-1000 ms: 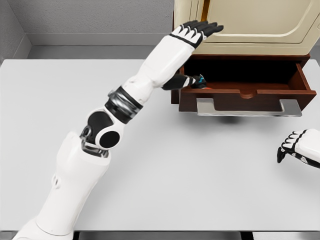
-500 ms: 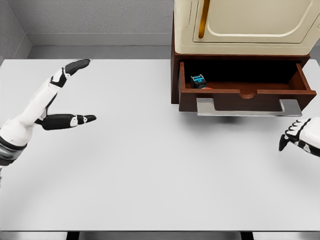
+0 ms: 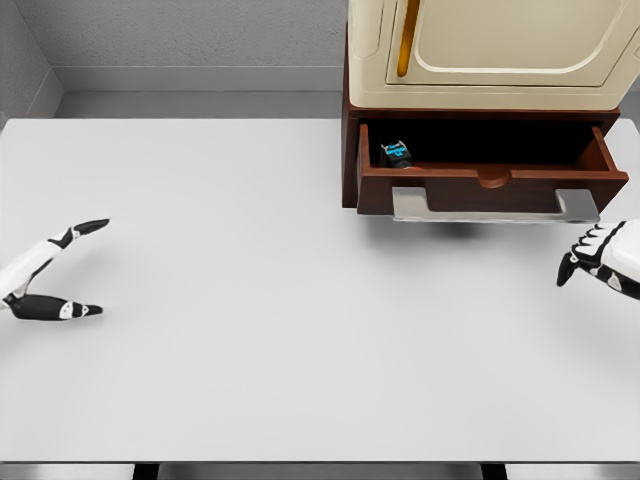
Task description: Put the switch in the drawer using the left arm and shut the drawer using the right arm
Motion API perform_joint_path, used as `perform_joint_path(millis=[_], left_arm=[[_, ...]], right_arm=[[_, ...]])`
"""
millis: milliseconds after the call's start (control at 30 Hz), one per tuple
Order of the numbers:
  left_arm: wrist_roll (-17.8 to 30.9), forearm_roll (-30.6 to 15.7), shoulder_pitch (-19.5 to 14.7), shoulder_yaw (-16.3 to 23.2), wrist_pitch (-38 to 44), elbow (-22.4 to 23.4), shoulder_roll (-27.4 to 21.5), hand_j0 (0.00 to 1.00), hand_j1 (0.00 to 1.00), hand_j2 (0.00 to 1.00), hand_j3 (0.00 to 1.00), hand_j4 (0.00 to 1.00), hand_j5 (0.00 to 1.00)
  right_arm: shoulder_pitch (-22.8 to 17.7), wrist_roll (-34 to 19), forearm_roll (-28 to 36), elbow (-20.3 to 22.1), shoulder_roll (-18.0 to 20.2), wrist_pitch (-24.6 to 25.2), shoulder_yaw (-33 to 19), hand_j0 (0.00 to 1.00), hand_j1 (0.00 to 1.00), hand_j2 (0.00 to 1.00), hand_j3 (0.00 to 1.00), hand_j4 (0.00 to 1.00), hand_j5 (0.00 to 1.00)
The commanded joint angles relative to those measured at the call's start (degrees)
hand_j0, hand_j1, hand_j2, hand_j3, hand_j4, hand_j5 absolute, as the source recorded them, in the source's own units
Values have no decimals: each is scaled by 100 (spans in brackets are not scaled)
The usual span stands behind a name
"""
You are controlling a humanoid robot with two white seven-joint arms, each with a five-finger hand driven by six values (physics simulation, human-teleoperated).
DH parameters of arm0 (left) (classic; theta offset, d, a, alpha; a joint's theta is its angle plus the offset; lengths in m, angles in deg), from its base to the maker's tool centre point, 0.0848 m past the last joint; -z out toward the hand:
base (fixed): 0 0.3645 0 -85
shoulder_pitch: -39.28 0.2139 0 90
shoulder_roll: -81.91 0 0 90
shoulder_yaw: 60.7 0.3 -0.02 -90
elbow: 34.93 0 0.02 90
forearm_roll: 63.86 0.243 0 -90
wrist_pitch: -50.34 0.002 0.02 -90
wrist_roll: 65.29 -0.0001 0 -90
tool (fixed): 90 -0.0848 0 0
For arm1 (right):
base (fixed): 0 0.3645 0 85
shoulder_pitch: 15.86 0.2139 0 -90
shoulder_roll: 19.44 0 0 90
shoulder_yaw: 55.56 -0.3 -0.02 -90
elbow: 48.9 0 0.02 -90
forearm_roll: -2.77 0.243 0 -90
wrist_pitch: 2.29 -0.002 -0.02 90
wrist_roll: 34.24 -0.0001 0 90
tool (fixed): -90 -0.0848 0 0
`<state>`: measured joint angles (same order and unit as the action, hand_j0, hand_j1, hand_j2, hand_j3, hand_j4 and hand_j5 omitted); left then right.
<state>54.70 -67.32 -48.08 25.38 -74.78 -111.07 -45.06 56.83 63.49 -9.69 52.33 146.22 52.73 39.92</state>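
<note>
switch (image 3: 397,153) sits inside the drawer (image 3: 480,188), at its left end, small black block with cyan markings, resting on the drawer floor just behind the front panel and near the left wall; nothing touching it. drawer is partly pulled out from the dark wood base of the cabinet (image 3: 500,50), cream upper body with a rounded door panel above it; flat metal handle (image 3: 495,206) runs along the drawer front, hanging over the table (image 3: 300,330). left hand (image 3: 50,275) is at the far left edge of the view, low over the white tabletop, well apart from the drawer: fingers spread wide, thumb and a finger splayed apart in a V, holding nothing. right hand (image 3: 600,260) comes in at the right edge, below and right of the handle, near it but not touching; fingers (image 3: 580,262) curled loosely downward, dark tips showing, nothing in its grasp. both hands clear of the switch
</note>
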Motion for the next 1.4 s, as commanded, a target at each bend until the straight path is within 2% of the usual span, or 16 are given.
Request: perform_joint_path(millis=[0,467,600,700,900,1000,1067,1233,1367], left_arm=[[33,-120,9,-39,11,55,6,100,100,100,100,100,100],[42,-93,70,-110,11,-288,103,100,100,100,100,100,100],[42,-93,70,-110,11,-411,112,100,100,100,100,100,100],[42,-93,70,-110,11,-429,112,100,100,100,100,100,100],[42,-93,70,-110,11,-429,112,100,100,100,100,100,100],[42,-93,79,-110,11,-429,112,100,100,100,100,100,100],[42,-93,79,-110,11,-429,121,100,100,100,100,100,100],[42,-102,79,-110,11,-429,112,100,100,100,100,100,100],[42,-102,79,-110,11,-420,120,100,100,100,100,100,100]], right_arm=[[9,27,51,-6,-35,-2,-2,36,36,36,36,36,36],[193,18,113,-6,-237,-2,51,37,37,37,37,37,37],[211,0,86,-6,-377,-2,51,37,37,37,37,37,37],[404,-35,51,-15,-562,-2,59,36,36,36,36,36,36],[431,-44,60,-15,-553,-2,147,36,36,36,36,36,36],[325,-44,51,-50,-430,-2,182,36,36,36,36,36,36],[150,-52,7,-50,-184,-2,174,36,36,36,36,36,36],[35,-70,-63,-6,-237,-2,191,35,35,35,35,35,35],[184,-61,-63,3,-316,-2,218,36,36,36,36,36,36]])
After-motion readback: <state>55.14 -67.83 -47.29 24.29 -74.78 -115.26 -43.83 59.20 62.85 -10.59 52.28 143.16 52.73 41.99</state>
